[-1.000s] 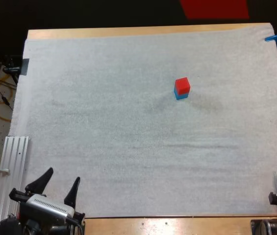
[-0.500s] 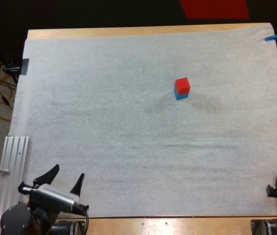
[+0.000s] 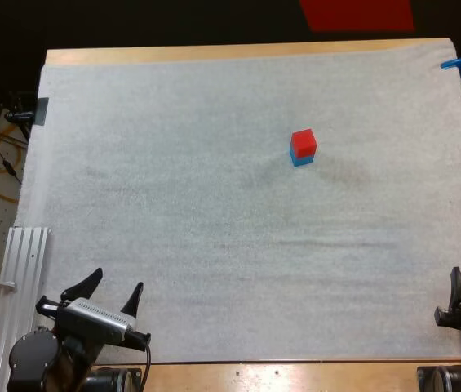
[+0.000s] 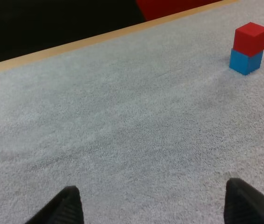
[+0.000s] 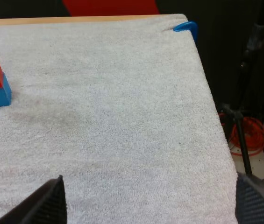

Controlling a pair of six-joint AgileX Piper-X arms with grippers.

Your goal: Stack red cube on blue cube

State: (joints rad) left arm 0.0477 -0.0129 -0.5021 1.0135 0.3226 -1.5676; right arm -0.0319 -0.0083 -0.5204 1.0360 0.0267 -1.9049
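Over the last second the left hand (image 3: pixel 116 282) had shifted a little to the right along the near edge of the white mat (image 3: pixel 214 229) and turned slightly, while the right hand (image 5: pixel 153 201) had edged inward from the mat's near right corner; the two cubes had not moved. Both hands were empty and touched nothing. In the left wrist view, the left hand's two black fingers (image 4: pixel 62 206) stood wide apart over bare mat, and the right wrist view showed the right hand's fingers (image 5: pixel 47 200) spread just as wide. From the high view, the left arm sat low at the near left corner of the wooden counter (image 3: pixel 214 53), its hand angled forward and toward the cubes; the right arm sat at the near right corner, next to the mat's edge. The red cube (image 3: pixel 303 141) rested squarely on top of the blue cube (image 3: pixel 300 160), the pair standing on the mat right of centre toward the far side, well apart from both hands.
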